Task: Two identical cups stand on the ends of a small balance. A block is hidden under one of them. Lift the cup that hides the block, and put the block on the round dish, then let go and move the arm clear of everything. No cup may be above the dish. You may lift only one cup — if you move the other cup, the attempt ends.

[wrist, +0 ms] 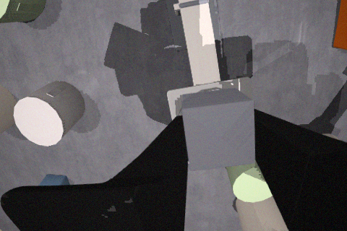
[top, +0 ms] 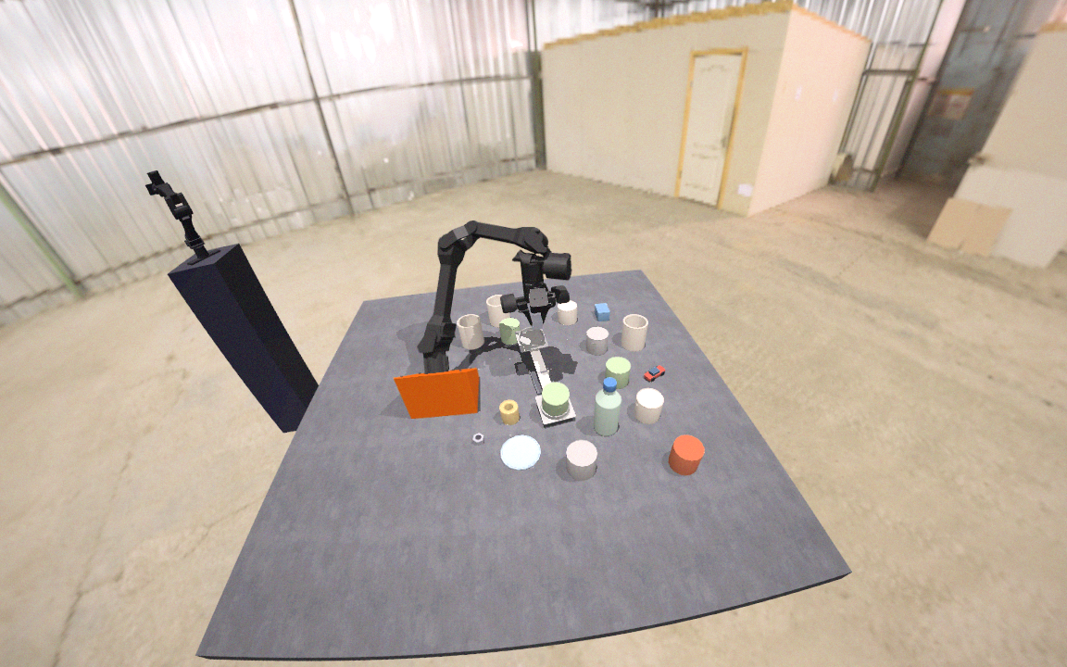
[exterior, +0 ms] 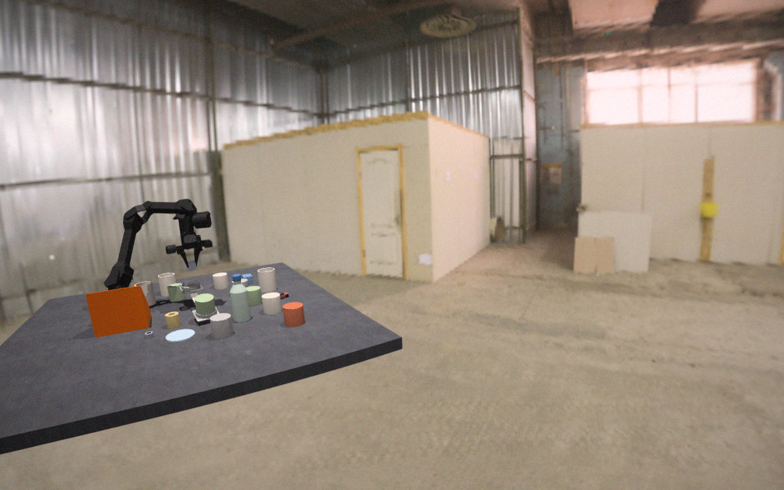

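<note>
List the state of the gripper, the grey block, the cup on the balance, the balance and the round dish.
gripper: shut on the grey block.
grey block: held between the fingers, lifted off the balance.
green cup: upright on the balance's near pad.
balance: far pad uncovered, near pad still loaded.
round dish: flat on the table, nothing on it.
</note>
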Controlling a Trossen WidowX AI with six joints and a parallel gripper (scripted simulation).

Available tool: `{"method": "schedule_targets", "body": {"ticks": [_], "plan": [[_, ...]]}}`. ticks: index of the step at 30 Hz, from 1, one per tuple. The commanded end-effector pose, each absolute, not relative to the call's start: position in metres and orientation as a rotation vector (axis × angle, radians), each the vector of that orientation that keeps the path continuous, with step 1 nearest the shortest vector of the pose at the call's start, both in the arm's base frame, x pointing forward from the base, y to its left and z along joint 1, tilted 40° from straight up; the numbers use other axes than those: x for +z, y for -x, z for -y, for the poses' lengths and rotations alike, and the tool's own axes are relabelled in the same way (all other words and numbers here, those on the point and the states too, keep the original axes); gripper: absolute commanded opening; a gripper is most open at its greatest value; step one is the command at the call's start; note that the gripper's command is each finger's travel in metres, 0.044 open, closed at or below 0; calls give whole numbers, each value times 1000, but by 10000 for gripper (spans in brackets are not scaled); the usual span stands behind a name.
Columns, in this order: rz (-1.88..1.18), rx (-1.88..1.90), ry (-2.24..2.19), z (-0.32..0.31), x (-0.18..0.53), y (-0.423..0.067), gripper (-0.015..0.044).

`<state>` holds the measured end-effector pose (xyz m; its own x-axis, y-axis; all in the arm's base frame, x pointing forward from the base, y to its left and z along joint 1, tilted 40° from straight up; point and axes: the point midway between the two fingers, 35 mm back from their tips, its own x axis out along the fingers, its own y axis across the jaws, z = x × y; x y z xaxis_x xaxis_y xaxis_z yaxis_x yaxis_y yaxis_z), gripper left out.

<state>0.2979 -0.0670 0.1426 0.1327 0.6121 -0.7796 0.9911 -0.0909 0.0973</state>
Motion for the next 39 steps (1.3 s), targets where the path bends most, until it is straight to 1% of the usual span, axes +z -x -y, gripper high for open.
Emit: {"method": "schedule_targets", "body": {"ticks": [1, 11, 22, 35, 39], "plan": [[-1543, -775, -1769, 91, 118, -300, 0], [-1534, -795, -1762, 151, 48, -292, 0], [-1540, -798, -1762, 204, -32, -258, 0], [-1559, -771, -1777, 235, -127, -195, 0], [-1560, -769, -1778, 236, -131, -192, 0]]}}
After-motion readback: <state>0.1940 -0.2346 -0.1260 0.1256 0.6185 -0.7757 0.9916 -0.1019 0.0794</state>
